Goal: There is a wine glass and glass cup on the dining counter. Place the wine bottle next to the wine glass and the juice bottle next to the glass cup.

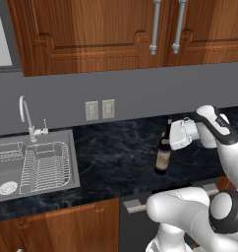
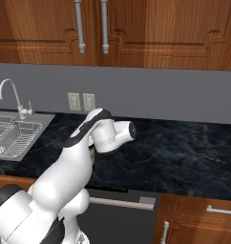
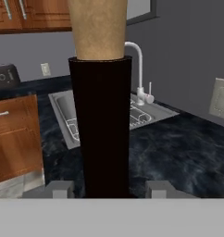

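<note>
wine bottle (image 1: 163, 153): upright on the black bench (image 1: 116, 157) beside the sink (image 1: 32, 165), below the wooden cabinets; dark glass, cream label low on the body, long neck.
hand (image 1: 168, 139): comes in from the side at neck height. In the hand view the two fingertips (image 3: 59, 189) sit at either side of the dark neck, closed in narrow about it. Judged: gripping the bottle by the neck, bottle not yet lifted.
handling (judgement): glass, rigid, smooth, likely slippery; tall with a small base, so it tips easily. Most of the weight sits below the grip, so it may swing if moved fast. Neck is the only part narrow enough for the fingers; lift straight up, carry upright.
fragility (judgement): will break if dropped or knocked against the bench.
left base view: gives the whole bottle, its label, and its base on the bench, with the sink rack and tap (image 1: 26, 117) to the left.
right base view: the arm's own body covers the bottle; it adds the open stretch of bench to the right.
hand view: gives finger placement and the tan top (image 3: 98, 28) above the grip.
</note>
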Available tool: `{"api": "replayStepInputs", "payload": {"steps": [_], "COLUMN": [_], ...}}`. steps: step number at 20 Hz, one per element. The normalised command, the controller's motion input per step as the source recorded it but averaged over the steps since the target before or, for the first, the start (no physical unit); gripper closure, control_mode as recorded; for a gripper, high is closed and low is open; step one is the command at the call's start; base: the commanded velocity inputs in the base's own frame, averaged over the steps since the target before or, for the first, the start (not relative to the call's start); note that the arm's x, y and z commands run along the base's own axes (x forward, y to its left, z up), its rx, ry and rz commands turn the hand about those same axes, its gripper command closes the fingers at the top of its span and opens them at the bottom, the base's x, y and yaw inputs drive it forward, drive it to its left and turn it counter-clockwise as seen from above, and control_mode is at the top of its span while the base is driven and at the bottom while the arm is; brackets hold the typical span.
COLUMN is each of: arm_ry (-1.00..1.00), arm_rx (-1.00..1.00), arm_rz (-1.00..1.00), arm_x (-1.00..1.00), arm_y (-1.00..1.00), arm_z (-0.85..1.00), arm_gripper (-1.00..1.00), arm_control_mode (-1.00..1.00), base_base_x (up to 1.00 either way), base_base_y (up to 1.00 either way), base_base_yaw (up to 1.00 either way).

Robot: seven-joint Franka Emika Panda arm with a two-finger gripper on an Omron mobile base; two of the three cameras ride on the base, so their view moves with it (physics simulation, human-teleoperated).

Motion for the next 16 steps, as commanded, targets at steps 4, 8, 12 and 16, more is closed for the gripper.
{"api": "replayStepInputs", "payload": {"steps": [4,8,12,16], "arm_ry": [-0.01,-0.1,-0.13,-0.11], "arm_rx": [0.0,0.0,0.0,0.0], "arm_rz": [0.05,0.07,0.02,0.0], "arm_x": [-0.33,-0.46,-0.5,-0.48], "arm_y": [-0.07,-0.02,0.0,0.0], "arm_z": [0.45,0.39,0.32,0.23], "arm_gripper": [1.0,1.0,1.0,1.0], "arm_control_mode": [-1.0,-1.0,-1.0,-1.0], "base_base_x": [0.0,0.0,0.0,0.0], "base_base_y": [0.0,0.0,0.0,0.0], "base_base_yaw": [0.0,0.0,0.0,0.0]}}
